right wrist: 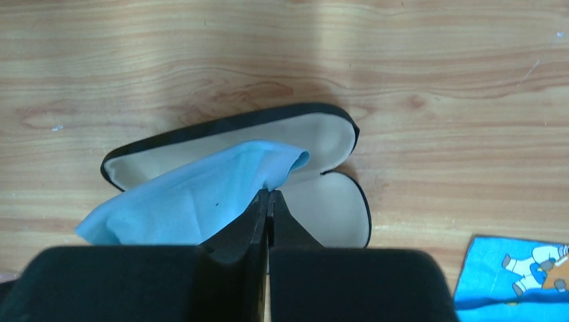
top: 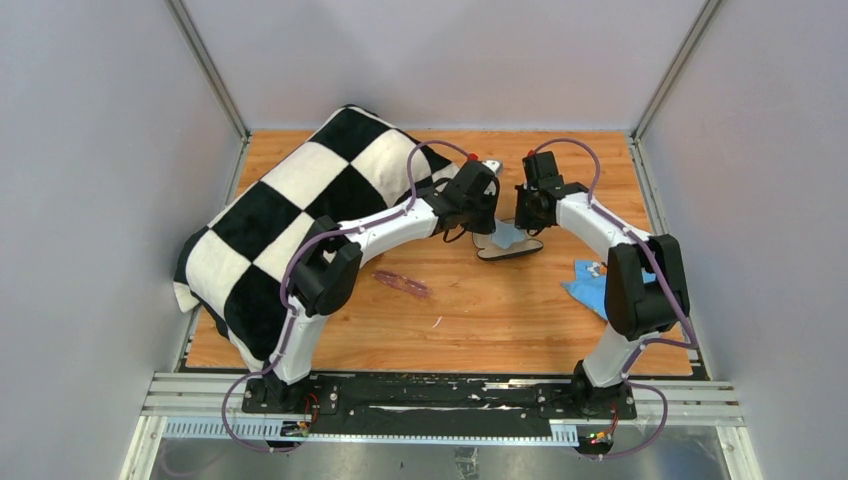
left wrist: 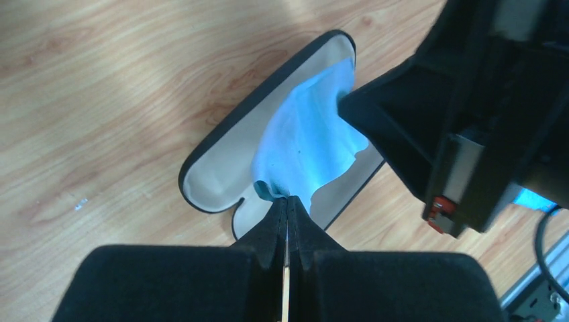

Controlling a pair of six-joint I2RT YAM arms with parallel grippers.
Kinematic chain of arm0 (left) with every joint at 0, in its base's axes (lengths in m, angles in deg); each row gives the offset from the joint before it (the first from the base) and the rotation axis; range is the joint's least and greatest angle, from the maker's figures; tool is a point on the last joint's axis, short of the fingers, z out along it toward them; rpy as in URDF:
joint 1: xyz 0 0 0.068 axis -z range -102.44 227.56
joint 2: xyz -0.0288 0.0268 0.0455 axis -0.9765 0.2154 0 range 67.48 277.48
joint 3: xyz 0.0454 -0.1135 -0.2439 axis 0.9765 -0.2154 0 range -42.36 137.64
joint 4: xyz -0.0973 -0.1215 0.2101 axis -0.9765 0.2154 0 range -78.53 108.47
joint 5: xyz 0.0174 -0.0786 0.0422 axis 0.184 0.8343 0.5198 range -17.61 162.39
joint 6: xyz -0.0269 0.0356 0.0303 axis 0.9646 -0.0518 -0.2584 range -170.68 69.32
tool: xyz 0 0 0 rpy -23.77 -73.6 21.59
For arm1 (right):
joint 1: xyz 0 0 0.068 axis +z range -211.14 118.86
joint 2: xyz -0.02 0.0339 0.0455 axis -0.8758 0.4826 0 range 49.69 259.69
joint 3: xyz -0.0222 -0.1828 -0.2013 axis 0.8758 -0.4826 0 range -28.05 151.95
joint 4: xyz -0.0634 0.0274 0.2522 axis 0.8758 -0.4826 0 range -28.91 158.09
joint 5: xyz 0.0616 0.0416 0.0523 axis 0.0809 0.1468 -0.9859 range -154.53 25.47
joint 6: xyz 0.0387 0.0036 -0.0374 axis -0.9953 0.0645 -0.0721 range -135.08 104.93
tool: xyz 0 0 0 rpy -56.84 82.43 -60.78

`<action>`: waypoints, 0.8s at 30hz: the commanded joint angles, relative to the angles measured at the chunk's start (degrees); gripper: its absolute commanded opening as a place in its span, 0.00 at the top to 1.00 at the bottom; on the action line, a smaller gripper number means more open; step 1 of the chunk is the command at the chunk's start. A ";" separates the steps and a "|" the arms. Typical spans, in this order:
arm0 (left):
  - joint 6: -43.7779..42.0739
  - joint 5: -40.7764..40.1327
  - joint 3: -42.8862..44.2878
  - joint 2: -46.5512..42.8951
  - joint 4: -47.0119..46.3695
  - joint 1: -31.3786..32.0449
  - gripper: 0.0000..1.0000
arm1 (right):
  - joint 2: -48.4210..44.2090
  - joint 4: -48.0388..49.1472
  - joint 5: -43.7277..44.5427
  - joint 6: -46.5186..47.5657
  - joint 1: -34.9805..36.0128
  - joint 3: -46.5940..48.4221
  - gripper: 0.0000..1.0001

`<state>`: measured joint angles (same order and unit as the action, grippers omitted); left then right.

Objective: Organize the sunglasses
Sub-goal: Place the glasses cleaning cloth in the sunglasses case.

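Note:
The sunglasses, a slim folded pinkish pair, lie on the wooden table left of centre, apart from both grippers and just showing at the left edge of the right wrist view. A dark oval case lies open with its pale lining up. A light blue cloth hangs stretched over the open case. My left gripper is shut on one corner of the cloth. My right gripper is shut on the opposite corner.
A black-and-white checkered blanket covers the back left of the table. A second blue cloth with a cartoon print lies near the right edge. Grey walls enclose the table on three sides.

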<state>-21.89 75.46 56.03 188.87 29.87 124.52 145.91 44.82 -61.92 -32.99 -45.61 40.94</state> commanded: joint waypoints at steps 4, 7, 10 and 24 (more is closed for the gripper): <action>-2.40 -2.84 -1.88 1.31 -5.75 -1.09 1.00 | 3.09 4.10 0.12 3.12 -1.03 2.13 1.00; -2.22 -2.72 -2.13 1.80 -6.54 -1.80 1.00 | 3.88 4.34 0.28 3.90 -1.03 2.61 1.00; -2.12 -2.81 -1.89 2.93 -7.01 -2.27 1.00 | 4.76 4.69 0.80 4.95 -1.07 2.81 1.00; -5.22 -5.44 -3.57 4.96 -10.00 -3.10 1.00 | 8.42 9.03 3.01 7.50 -1.33 2.60 1.00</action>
<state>-25.47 71.46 52.86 192.60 21.32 121.88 153.06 53.04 -61.16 -27.15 -45.85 42.43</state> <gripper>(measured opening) 0.008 0.010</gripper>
